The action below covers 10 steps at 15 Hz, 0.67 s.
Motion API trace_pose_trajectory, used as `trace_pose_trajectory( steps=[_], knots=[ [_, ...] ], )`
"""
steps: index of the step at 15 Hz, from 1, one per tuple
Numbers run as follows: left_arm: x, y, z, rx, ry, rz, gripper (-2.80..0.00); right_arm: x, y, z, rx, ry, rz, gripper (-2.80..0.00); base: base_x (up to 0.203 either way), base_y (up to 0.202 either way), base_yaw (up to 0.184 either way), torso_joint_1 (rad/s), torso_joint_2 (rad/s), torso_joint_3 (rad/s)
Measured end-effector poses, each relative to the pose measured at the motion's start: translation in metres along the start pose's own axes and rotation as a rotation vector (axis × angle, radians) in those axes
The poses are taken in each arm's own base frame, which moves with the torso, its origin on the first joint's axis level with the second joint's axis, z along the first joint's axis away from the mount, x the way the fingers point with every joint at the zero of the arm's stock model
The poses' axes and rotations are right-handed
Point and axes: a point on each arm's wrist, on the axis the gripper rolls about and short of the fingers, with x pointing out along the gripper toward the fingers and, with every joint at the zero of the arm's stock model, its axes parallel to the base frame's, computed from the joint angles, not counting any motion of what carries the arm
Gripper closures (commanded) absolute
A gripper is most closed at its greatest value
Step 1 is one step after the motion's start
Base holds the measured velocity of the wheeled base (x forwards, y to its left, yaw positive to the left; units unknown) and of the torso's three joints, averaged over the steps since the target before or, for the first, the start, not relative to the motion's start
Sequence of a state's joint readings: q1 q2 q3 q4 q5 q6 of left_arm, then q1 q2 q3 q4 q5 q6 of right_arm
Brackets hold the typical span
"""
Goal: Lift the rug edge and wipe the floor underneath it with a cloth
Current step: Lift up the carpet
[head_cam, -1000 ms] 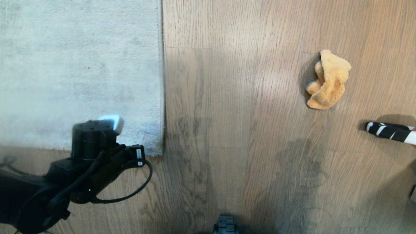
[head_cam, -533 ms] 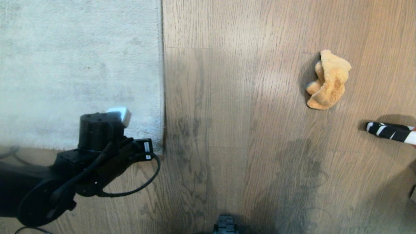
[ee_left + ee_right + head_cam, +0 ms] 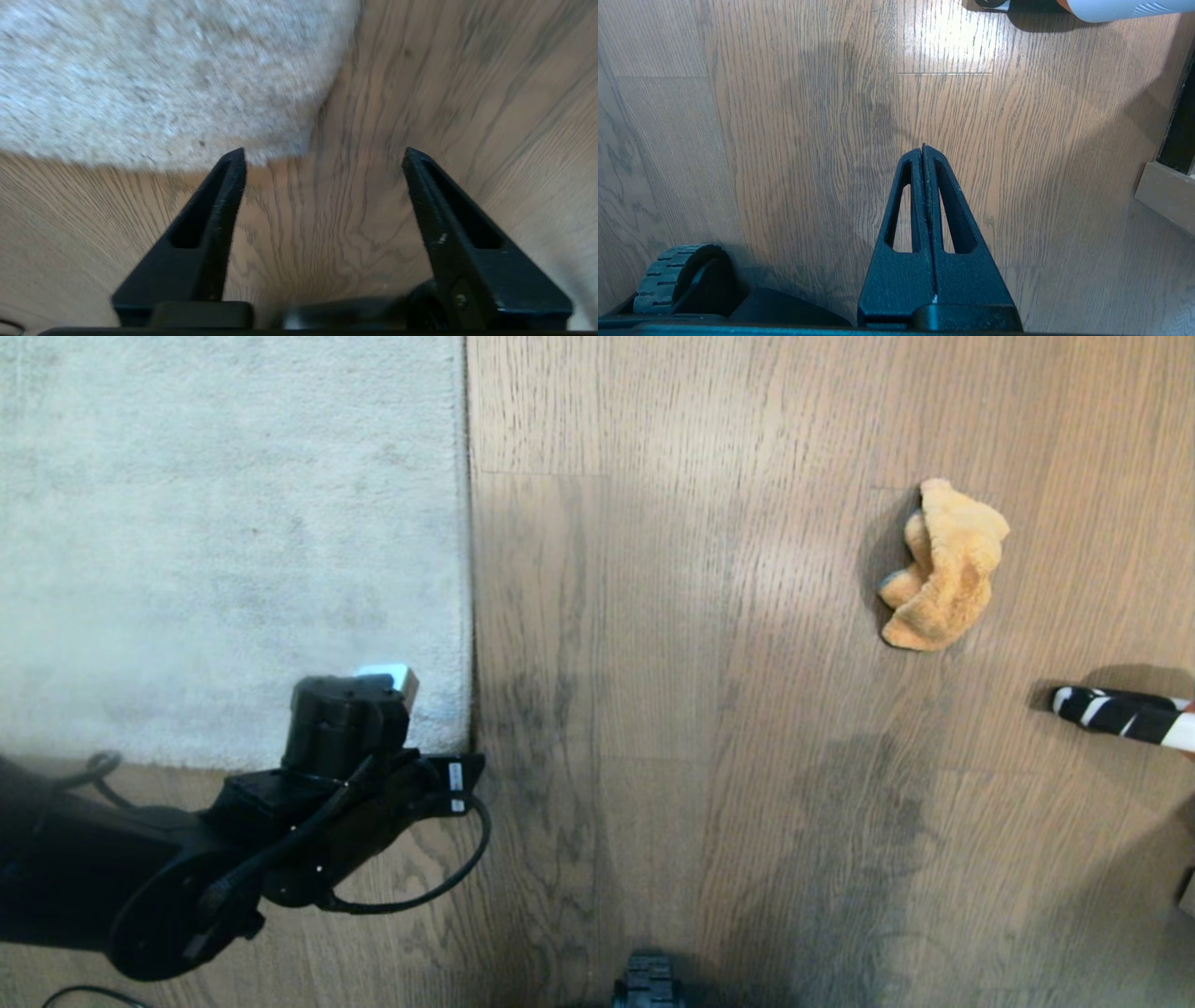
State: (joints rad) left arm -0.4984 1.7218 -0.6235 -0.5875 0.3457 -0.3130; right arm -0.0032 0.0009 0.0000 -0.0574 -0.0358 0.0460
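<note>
I have the left gripper (image 3: 322, 156) spread apart, empty, low at the rug (image 3: 233, 523) corner, its pile just ahead of 1 finger. The rug lies flat, so lifting and wiping remain. Bare floor (image 3: 653, 709) lies open to its right; the cloth (image 3: 945, 565) sits well apart there. The right gripper (image 3: 923, 149) is pressed together, idle.

The floor (image 3: 709, 709) carries the rug (image 3: 224, 541) at ten o'clock, the cloth (image 3: 943, 569) at two, and a striped item (image 3: 1116, 714), perhaps a sock, at three.
</note>
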Motion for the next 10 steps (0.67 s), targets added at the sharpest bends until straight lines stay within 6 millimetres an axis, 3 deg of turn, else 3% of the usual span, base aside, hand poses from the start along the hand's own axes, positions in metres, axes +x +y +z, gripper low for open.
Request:
trace_pose_trajectory(
  steps=[10],
  knots=[
    [0.003,-0.004,-0.015,0.059,0.109,0.045,-2.80,0.000,0.000,0.000,0.000,-0.001,0.001,0.00,0.000,0.000,0.000,0.000,0.00,0.000]
  ],
)
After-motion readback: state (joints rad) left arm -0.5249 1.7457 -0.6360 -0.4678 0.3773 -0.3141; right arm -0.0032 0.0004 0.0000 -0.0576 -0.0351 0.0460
